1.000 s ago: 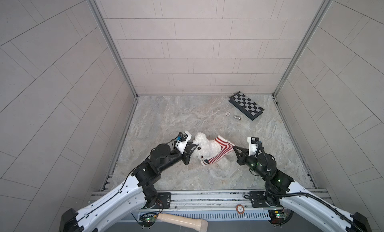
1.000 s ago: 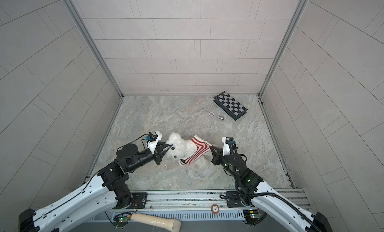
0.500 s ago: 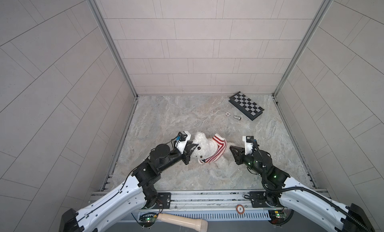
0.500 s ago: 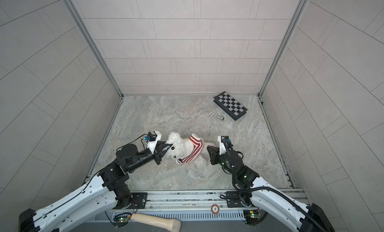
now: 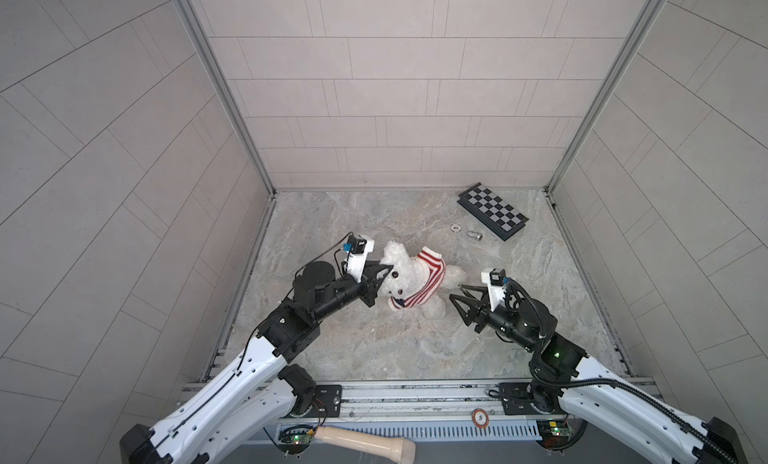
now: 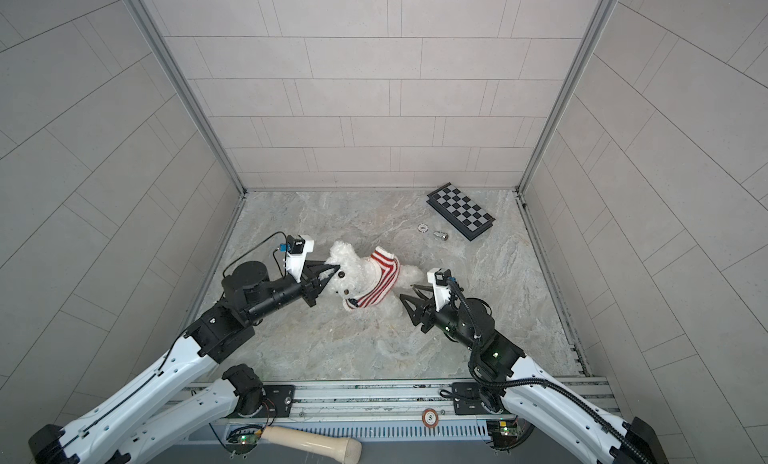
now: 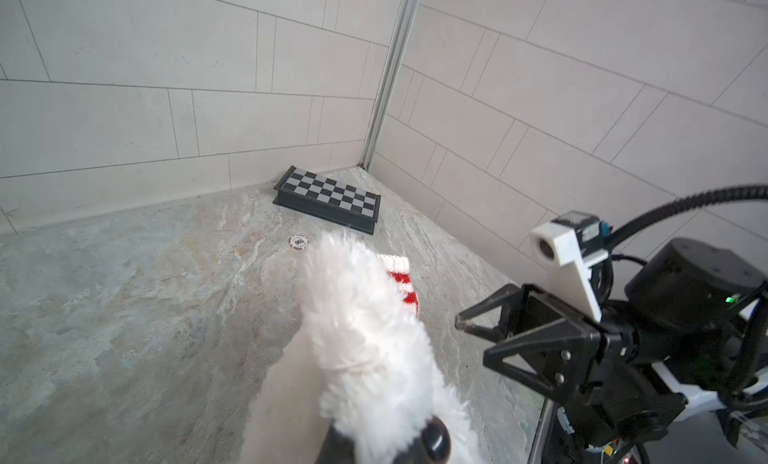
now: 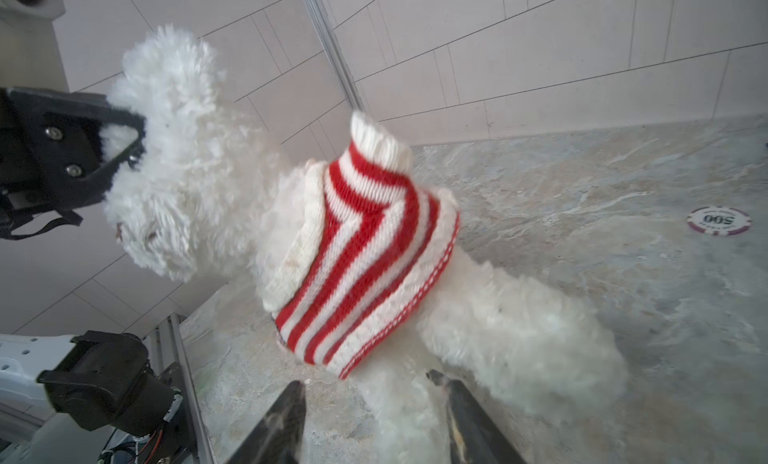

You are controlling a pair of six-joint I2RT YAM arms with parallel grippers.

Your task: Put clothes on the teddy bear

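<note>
The left gripper was clamped on the bear, its jaws pinched together on the head fur. The bear lay mid-table, head toward that gripper and legs toward the right arm, with a red-and-white striped sweater around its trunk. Just beside the legs, the right gripper had its jaws apart and held nothing. In the right wrist view its fingers flanked one furry leg; contact could not be told. Farther back and right lay a chip, a small metal piece and a chessboard near the corner.
</note>
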